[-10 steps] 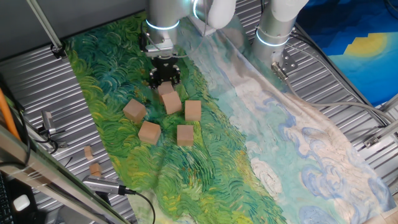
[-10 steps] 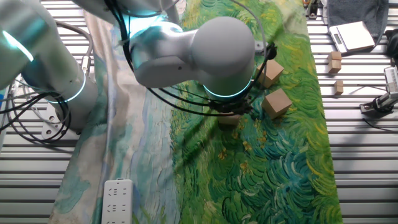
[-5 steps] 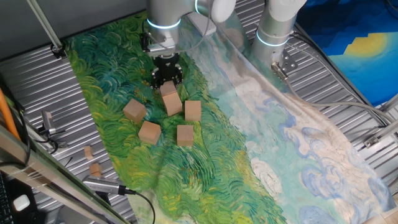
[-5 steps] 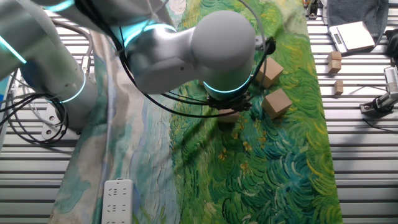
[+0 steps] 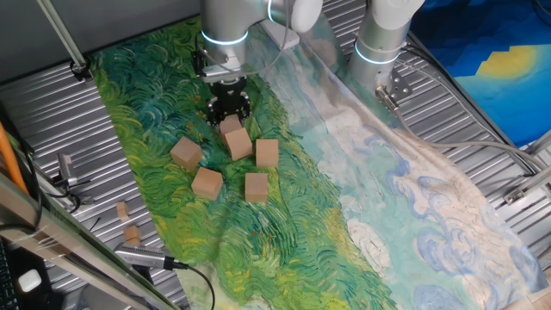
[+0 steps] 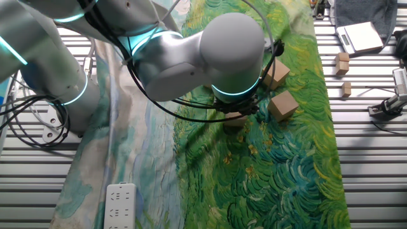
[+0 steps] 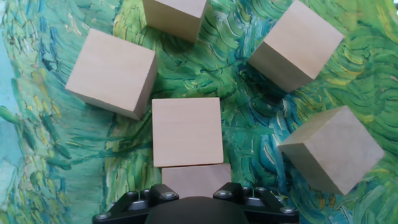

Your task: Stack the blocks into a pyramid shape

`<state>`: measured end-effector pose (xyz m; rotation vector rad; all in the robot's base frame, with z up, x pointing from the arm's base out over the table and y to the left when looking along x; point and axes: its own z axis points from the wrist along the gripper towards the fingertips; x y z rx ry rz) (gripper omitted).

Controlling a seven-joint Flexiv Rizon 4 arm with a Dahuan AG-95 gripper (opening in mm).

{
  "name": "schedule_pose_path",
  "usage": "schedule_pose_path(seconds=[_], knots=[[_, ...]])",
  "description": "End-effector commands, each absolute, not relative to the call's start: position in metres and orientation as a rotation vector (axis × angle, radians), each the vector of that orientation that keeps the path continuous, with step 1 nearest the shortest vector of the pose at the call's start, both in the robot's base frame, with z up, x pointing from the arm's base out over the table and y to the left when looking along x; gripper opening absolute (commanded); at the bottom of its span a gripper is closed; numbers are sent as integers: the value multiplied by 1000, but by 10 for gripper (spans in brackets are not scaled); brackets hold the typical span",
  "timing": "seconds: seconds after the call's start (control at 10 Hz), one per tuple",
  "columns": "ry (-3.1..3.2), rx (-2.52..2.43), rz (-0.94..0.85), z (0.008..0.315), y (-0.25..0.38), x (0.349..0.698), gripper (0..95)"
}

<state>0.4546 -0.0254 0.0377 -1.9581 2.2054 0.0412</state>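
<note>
Our gripper (image 5: 229, 113) hangs right above the block (image 7: 196, 180) at the back of the cluster, which sits square under the hand and touches the next block (image 7: 187, 131) in front. We cannot tell whether the fingers are closed on it. Four other blocks (image 5: 186, 153) lie scattered on the green cloth (image 5: 146, 103).
</note>
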Motion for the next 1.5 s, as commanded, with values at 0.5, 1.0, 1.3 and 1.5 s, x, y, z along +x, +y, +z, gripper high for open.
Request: schedule_pose_path(seconds=[0.5,1.0,1.3,1.5], knots=[[2194,-1966,56,47,-25,453,760],[2229,-1938,56,70,-23,448,950],[2358,-1800,52,93,-15,443,380],[2441,-1735,0,104,-8,441,0]])
